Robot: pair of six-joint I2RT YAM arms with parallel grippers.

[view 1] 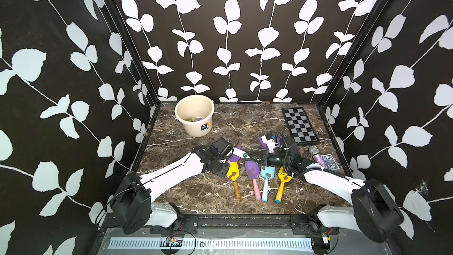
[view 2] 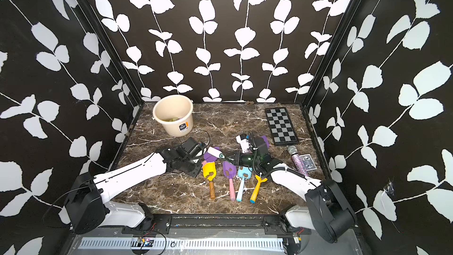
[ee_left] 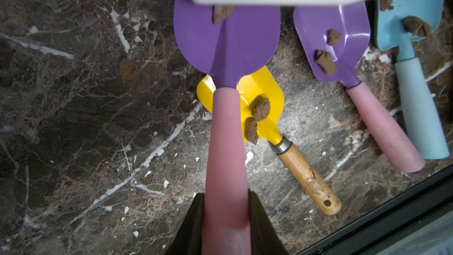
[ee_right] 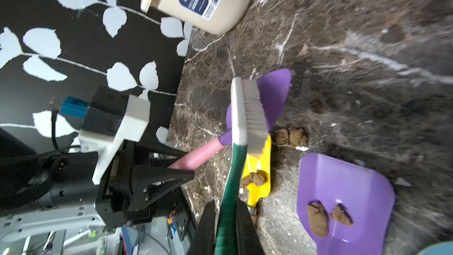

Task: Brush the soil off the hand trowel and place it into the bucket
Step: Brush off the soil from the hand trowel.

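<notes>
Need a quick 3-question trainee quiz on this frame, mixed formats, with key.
1. True or false: the left tool grips the purple trowel by its pink handle.
2. The right tool holds: A) brush B) microphone C) chessboard.
3. Fill in: the bucket stands nearer the ___ arm.
Key: 1 true; 2 A; 3 left.

The bucket stands back left, the chessboard back right (trowels lined up before them).
</notes>
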